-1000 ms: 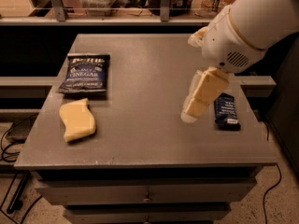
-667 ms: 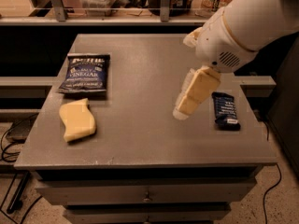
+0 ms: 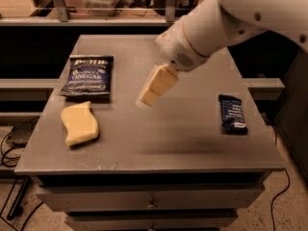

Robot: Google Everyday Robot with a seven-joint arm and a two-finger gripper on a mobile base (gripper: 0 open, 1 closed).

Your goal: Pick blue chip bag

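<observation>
end effector (image 3: 144,100) angled down over table (image 3: 183,134); blue chip bag (image 3: 87,76) apart

you are seeing the chip bag (image 3: 88,76) lying at the far left of the worktop (image 3: 159,138), the sponge piece (image 3: 80,124) just in front of it, the snack bar (image 3: 233,113) sitting well apart at right, and the gripper (image 3: 146,99) hanging between them, above the middle.

The gripper (image 3: 146,98) has been carried leftward above the table (image 3: 183,143). The small dark wrapper (image 3: 233,113) is now left well apart on its right. The gap to the blue chip bag (image 3: 88,75) on its left has been narrowed.
</observation>
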